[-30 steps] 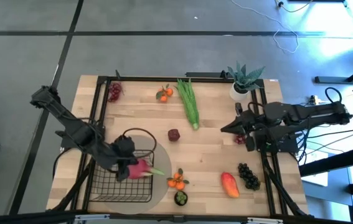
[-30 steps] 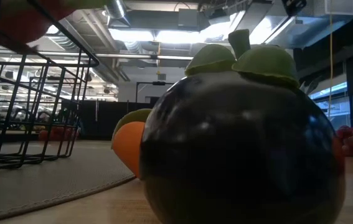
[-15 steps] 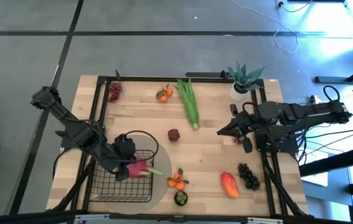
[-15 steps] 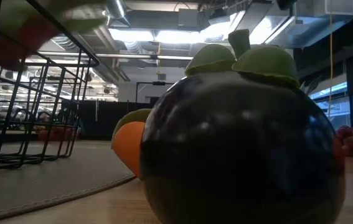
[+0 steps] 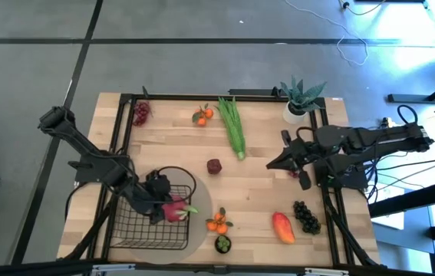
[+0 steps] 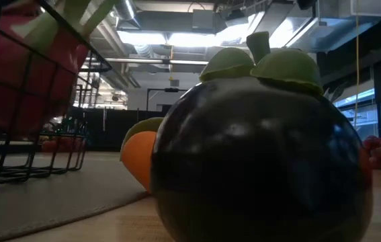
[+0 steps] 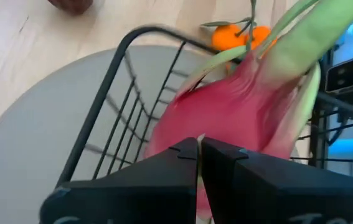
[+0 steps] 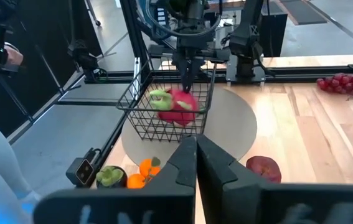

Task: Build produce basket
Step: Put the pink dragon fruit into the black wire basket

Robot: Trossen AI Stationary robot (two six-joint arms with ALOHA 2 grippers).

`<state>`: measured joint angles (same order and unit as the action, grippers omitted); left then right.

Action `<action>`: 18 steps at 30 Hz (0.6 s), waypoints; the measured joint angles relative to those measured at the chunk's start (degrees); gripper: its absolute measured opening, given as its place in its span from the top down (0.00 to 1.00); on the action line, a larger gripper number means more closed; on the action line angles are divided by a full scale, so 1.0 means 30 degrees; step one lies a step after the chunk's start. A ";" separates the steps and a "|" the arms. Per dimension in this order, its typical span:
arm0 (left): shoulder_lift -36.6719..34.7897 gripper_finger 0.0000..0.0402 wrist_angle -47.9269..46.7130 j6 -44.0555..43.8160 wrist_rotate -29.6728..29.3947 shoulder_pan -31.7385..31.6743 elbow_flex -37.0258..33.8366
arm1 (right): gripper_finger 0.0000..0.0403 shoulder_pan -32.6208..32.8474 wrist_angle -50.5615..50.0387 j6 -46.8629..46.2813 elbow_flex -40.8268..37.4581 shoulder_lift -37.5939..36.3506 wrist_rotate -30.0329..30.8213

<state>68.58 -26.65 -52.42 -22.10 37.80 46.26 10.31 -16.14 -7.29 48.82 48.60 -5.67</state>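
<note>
Lowered since 1 second ago, the pink dragon fruit (image 5: 174, 211) now sits below the right rim of the black wire basket (image 5: 136, 230), carried there by the left hand (image 5: 163, 208), whose fingers are clamped together on the fruit's top. From the low camera the fruit (image 6: 25, 67) shows behind the mesh, where earlier it hung above the rim. The left arm reaches in from the bench's left edge, elbow raised, forearm slanting down across the basket's upper left corner. The basket rests on a round grey mat (image 5: 199, 230) at the front left of the wooden bench (image 5: 255, 192).

The right hand (image 5: 272, 162) has edged slightly toward the bench's middle; its fingers are pressed together, empty, hovering over open wood right of a small dark red fruit (image 5: 214, 165).

The small dark red fruit lies between the basket and the long green bunch (image 5: 232, 126). Tangerines (image 5: 217, 223) and a mangosteen (image 5: 222, 244) crowd the mat's right edge. A mango (image 5: 282, 227) and dark grapes (image 5: 305, 215) lie front right, red grapes (image 5: 140, 113) back left, more tangerines (image 5: 202, 115) at the back, and a potted plant (image 5: 300, 100) back right.
</note>
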 joint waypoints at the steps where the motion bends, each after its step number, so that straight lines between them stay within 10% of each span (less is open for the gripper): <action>1: 0.0000 1.00 0.0211 0.0000 -0.0065 0.0000 -0.0290 | 1.00 0.0000 0.0007 0.0000 0.0000 0.0059 0.0000; 18: -0.0015 1.00 0.0778 0.0153 -0.0740 -0.0300 -0.1742 | 1.00 0.0000 0.0029 -0.0002 -0.0007 0.0305 0.0010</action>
<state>68.53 -24.32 -51.96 -24.32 36.90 41.04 10.31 -16.05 -7.29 48.80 49.51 -5.64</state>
